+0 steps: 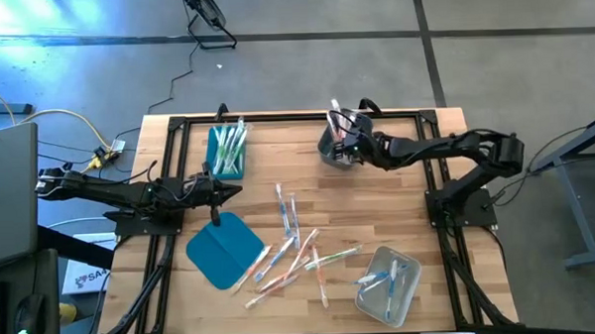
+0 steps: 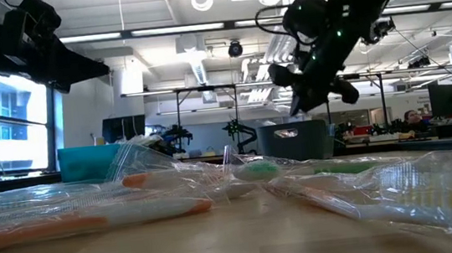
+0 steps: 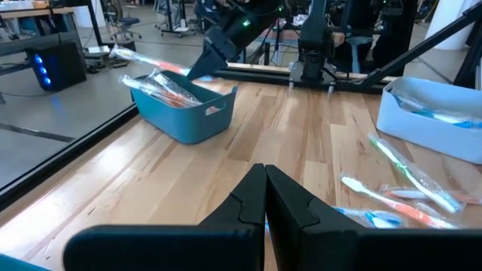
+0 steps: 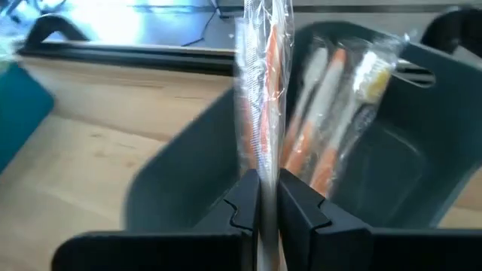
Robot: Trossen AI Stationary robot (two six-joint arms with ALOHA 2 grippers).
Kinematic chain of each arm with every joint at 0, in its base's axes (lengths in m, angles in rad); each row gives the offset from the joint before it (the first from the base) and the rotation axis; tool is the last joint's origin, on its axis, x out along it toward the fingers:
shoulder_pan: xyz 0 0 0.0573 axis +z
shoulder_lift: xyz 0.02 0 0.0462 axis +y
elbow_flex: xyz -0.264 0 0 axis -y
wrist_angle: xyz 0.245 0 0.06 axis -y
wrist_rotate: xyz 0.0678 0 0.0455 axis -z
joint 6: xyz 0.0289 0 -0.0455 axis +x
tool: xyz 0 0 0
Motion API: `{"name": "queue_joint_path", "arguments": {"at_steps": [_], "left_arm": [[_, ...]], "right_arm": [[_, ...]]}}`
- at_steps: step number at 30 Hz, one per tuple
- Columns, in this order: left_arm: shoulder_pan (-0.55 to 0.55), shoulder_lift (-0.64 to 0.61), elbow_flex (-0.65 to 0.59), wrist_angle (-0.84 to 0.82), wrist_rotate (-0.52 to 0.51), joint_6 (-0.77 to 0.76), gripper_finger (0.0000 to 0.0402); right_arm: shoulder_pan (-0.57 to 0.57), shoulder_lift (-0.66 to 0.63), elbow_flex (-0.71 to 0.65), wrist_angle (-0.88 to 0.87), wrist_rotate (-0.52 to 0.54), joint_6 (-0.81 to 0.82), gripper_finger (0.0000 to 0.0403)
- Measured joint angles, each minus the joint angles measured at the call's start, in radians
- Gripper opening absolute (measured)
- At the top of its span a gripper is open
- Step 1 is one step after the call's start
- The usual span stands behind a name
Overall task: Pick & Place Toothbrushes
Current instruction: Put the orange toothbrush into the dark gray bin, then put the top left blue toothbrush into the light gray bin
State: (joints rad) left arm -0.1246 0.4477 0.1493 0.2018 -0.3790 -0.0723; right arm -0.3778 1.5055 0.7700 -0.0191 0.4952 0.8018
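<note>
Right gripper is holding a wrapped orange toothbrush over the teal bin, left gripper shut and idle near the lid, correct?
Not quite: the right gripper holds the wrapped orange toothbrush over the grey bin, as the right wrist view shows. The teal bin sits by the left gripper, which is shut near the lid.

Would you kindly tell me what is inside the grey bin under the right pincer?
The grey bin holds several wrapped toothbrushes with orange parts, leaning against its wall. The right pincer holds another wrapped toothbrush over it, hiding part of the bin's inside.

toothbrushes (image 1: 298, 248) mid-table | lid (image 1: 224, 249) left | clear bin (image 1: 389, 281) right
</note>
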Motion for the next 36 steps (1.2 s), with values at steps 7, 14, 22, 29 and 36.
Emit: {"name": "queue_joint_path", "arguments": {"at_steps": [7,14,22,29,36], "left_arm": [[0.0,0.0,0.0,-0.003,0.0,-0.003,0.0],[0.0,0.0,0.0,-0.003,0.0,-0.003,0.0],[0.0,0.0,0.0,-0.004,0.0,-0.003,0.0],[0.0,0.0,0.0,-0.004,0.0,-0.003,0.0],[0.0,0.0,0.0,-0.004,0.0,-0.004,0.0]], "right_arm": [[-0.021,-0.001,-0.049,0.014,0.008,0.065,0.002],[-0.024,0.008,-0.052,0.02,0.049,0.065,0.002],[-0.023,0.008,-0.052,0.023,0.046,0.065,0.0058],[-0.023,0.008,-0.052,0.023,0.049,0.065,0.0132],[-0.009,-0.011,-0.052,0.032,0.037,-0.042,0.0174]]}}
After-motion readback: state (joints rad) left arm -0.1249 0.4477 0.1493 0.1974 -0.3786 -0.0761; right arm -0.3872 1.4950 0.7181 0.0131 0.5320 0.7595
